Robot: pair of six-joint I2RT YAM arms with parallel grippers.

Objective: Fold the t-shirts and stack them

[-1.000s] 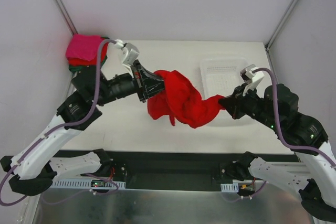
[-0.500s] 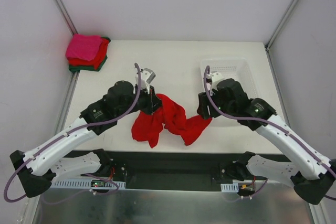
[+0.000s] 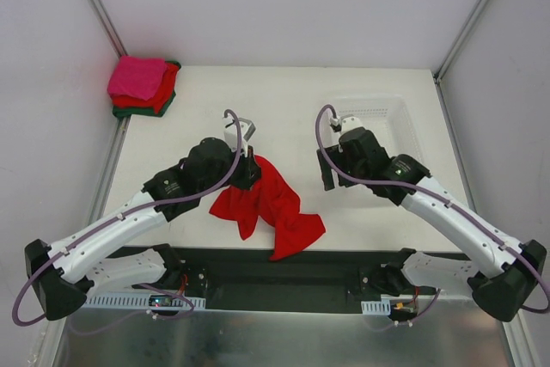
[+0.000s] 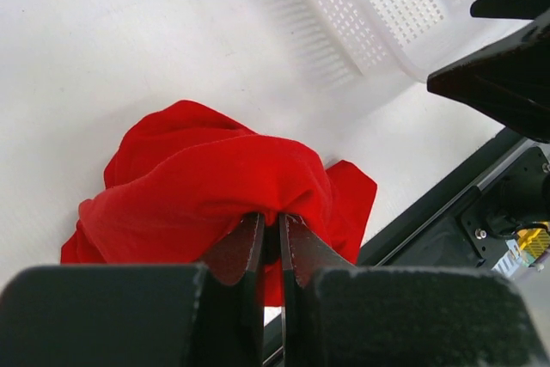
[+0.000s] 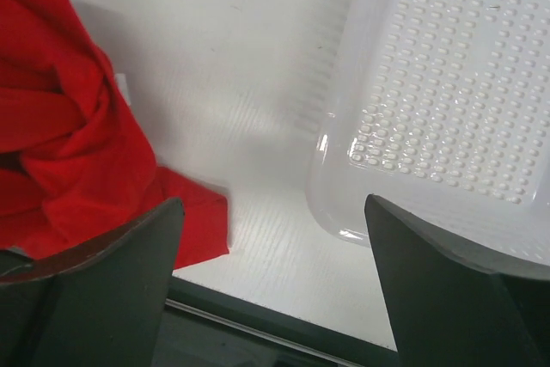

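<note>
The left claw is clenched on the red shirt. In the left wrist view the two fingers of this claw stand almost together, with a fold of the red cloth pinched between them at its top. From the pinched fold the cloth falls down and spreads on the table in a crumpled heap, not flat and not folded. The heap lies in the front middle part of the table, between the two arms, and its lowest corner reaches the near edge of the table.

The right claw is released and grasps nothing. In the right wrist view its fingers stand wide apart, and between them the white table, a corner of the basket and a corner of the red shirt are seen. The shirt is at the left side of this claw. From the top view the claw and the cloth are near but apart.

The white basket stands on the right part of the table, just behind the right claw. In the left wrist view it is beyond the shirt, with bare table between them.

In the far left corner of the table there is a stack of folded shirts. A pink shirt is on top, a red one under it, and a dark green one at the bottom. The stack is well apart from both claws.
</note>
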